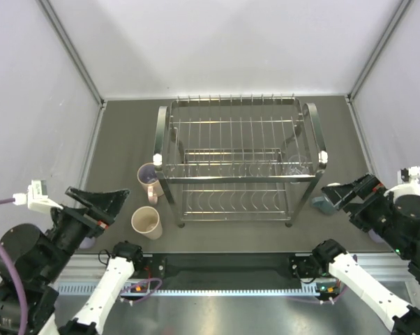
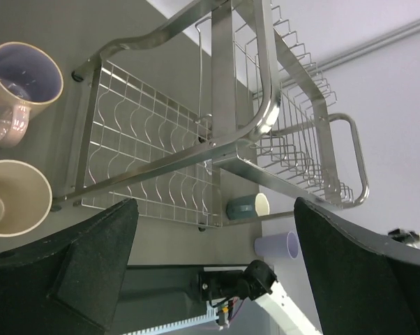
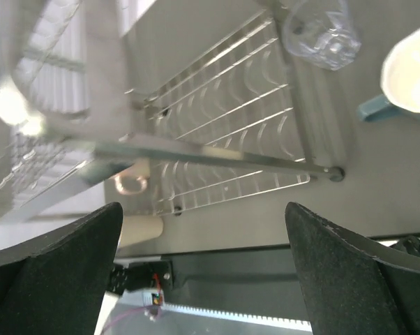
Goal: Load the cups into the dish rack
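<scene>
The left pincer [image 2: 213, 209] hangs with its jaws spread wide and empty, above the bench [image 1: 126, 139] at the near left. Just beyond it stand the beige tumbler [image 1: 146, 222] and, farther back, the pink mug [image 1: 149, 180], both upright beside the rack's [image 1: 238, 139] left end. The right pincer [image 3: 203, 209] is equally wide and holds nothing, close to the teal mug [image 1: 321, 205] by the rack's near right corner. A lavender tumbler [image 2: 276, 245] stands nearer than that mug. The clear glass [image 3: 321, 31] stands on the bench just outside the rack's right end.
</scene>
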### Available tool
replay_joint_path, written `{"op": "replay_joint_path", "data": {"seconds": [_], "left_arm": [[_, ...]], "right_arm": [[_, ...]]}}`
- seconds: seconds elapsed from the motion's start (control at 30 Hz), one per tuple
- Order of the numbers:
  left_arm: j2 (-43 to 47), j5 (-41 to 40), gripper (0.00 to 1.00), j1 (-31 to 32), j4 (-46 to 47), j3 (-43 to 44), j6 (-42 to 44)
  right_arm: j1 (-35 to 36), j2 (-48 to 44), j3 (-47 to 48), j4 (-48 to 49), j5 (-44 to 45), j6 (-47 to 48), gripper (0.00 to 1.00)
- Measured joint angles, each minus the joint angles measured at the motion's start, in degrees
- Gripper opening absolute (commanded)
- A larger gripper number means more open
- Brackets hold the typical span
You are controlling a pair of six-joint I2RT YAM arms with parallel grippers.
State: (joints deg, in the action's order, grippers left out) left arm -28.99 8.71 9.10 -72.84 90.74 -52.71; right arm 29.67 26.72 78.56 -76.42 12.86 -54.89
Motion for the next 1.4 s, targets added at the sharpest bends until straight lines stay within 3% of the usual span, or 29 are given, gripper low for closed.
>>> {"op": "replay_joint_path", "data": {"seconds": [0.27,0.5,0.73,0.9,1.07,1.4], "left_arm": [[8.4,-14.5,0.99,19.5,2.0,-9.0,-8.8],[0.8,-20.5,0.99,19.6,1.2,-1.9,-5.2],[-2.6,-19.2,0.99,12.2,1.1,-2.2,1.8],[-5.0,-15.1,0.99,4.5,1.1,-0.3,8.6],[-6.8,-12.5,0.99,2.5,1.1,0.2,12.5],[-7.1,-12.0,0.97,2.3,1.1,0.2,17.4]], "right_arm": [[1.1,3.9,-2.8,-1.2,16.2,-0.9,1.00],[2.1,9.4,-2.8,-1.2,25.5,4.6,1.00],[1.2,19.6,-2.8,-1.2,30.2,9.6,1.00],[-8.4,22.8,-5.0,1.3,25.0,15.7,1.00],[-28.6,24.9,-7.3,6.4,10.6,24.8,1.00],[-35.9,35.2,-7.3,13.2,-4.3,31.2,1.00]]}}
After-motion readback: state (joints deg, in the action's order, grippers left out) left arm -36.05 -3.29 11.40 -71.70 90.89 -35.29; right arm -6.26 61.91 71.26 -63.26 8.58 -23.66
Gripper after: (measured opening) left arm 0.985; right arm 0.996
